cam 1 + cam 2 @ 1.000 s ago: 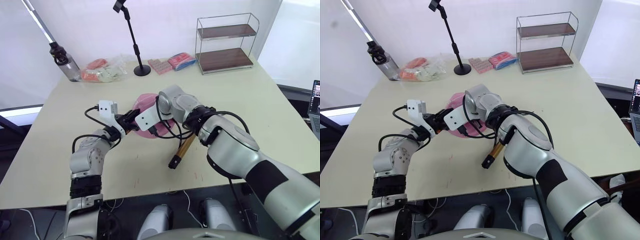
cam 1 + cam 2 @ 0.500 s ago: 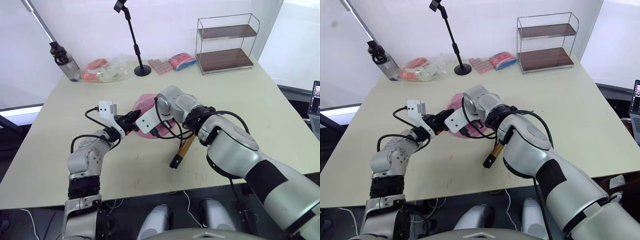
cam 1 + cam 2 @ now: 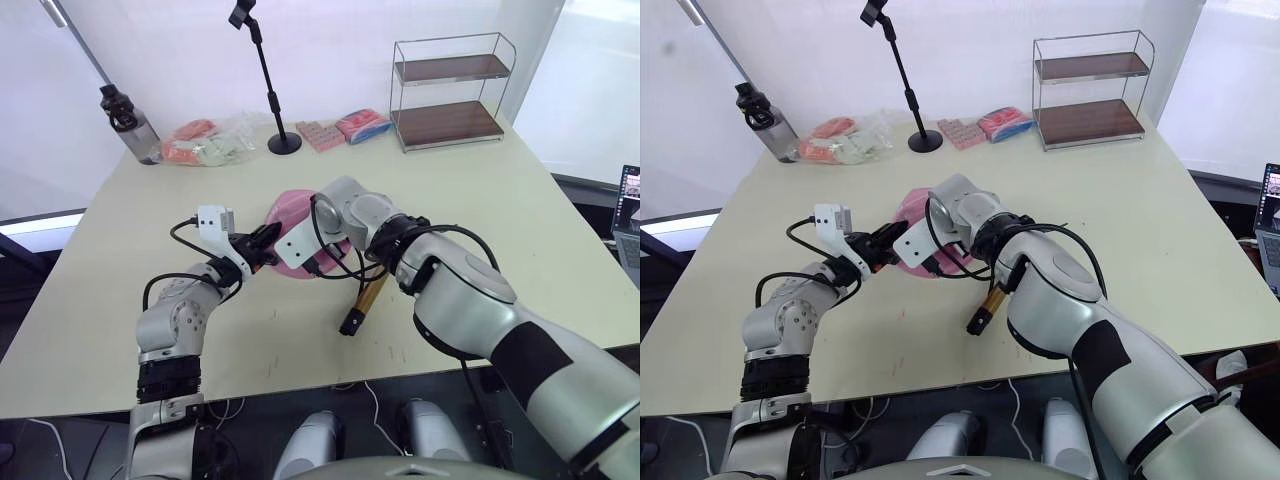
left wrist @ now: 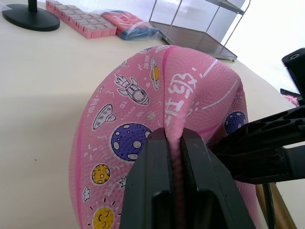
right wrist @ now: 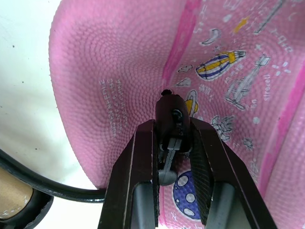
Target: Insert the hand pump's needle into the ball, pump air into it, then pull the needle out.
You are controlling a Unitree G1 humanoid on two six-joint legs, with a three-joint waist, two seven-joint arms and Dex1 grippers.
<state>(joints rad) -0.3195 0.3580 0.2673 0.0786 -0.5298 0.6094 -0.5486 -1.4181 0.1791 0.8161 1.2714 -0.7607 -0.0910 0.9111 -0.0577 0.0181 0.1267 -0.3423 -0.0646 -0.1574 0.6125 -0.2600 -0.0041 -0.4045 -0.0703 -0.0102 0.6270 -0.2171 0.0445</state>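
Two end effectors clenched, left (image 4: 174, 138) pinching ball (image 4: 190, 90) edge, right (image 5: 172, 138) gripping needle (image 5: 167, 112) fitting pointed into ball

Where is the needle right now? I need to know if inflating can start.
In the right wrist view, the needle's black fitting is clamped in the right gripper, its tip pressed against the pink ball, mid-table.

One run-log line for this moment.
left tool: pinching flattened pink rubber ball | right tool: holding black needle fitting against ball | gold pump: on table
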